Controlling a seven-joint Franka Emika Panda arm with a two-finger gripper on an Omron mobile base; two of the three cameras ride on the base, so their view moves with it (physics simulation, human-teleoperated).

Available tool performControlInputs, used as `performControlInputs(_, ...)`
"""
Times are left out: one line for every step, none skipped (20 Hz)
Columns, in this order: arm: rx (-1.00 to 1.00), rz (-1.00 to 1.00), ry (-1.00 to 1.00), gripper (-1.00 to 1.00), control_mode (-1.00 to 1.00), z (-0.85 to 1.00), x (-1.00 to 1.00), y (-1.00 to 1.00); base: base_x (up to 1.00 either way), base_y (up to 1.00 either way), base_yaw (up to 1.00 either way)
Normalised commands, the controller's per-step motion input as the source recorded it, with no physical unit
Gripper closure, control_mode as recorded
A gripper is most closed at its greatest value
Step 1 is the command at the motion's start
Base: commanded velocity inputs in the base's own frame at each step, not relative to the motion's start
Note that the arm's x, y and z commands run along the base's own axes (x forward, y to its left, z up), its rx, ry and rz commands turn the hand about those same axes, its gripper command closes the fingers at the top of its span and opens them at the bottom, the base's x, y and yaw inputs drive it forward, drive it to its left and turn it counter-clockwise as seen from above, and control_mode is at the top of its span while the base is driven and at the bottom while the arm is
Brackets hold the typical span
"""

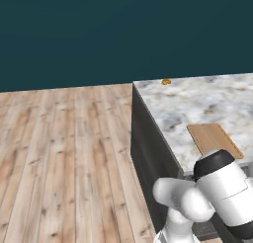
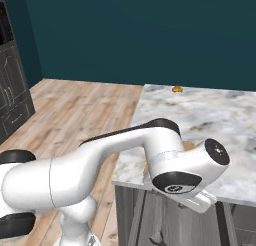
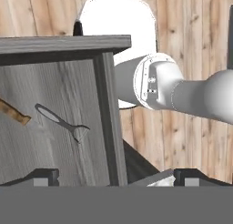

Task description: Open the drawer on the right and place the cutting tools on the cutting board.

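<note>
The drawer (image 3: 54,118) stands open under the hand, its pale grey wood-grain floor holding a slim grey peeler (image 3: 61,122) and a brown-handled tool (image 3: 13,111). The tan cutting board (image 1: 214,140) lies on the marble counter (image 1: 197,101). The gripper (image 3: 116,176) gapes wide, empty.

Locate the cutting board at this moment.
In the left base view, the cutting board lies flat near the marble counter's front edge, just beyond the arm.

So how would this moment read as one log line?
claw: open, empty | dark grey drawer: open | grey peeler: inside | tan wooden cutting board: bare
</note>
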Motion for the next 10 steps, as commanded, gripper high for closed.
performControlInputs(-0.21,-0.67,0.00,-1.00,-1.00,-0.11,1.00,1.00,0.00,0.00,0.00)
performControlInputs(-0.22,-0.68,0.00,-1.00,-1.00,-0.10,1.00,1.00,0.00,0.00,0.00)
performControlInputs(-0.27,-0.68,0.00,-1.00,-1.00,-0.10,1.00,1.00,0.00,0.00,0.00)
performControlInputs(-0.29,-0.68,0.00,-1.00,-1.00,-0.12,1.00,1.00,0.00,0.00,0.00)
performControlInputs(-0.29,-0.69,0.00,-1.00,-1.00,-0.15,1.00,1.00,0.00,0.00,0.00)
performControlInputs(-0.29,-0.70,0.00,-1.00,-1.00,-0.21,1.00,1.00,0.00,0.00,0.00)
performControlInputs(-0.32,-0.71,0.00,-1.00,-1.00,-0.30,1.00,0.97,0.00,0.00,0.00)
performControlInputs(-0.33,-0.71,0.00,-1.00,-1.00,-0.35,1.00,0.94,0.00,0.00,0.00)
performControlInputs(-0.34,-0.74,0.00,-1.00,-1.00,-0.45,1.00,0.84,0.00,0.00,0.00)
performControlInputs(-0.37,-0.76,0.01,-1.00,-1.00,-0.51,1.00,0.75,0.00,0.00,0.00)
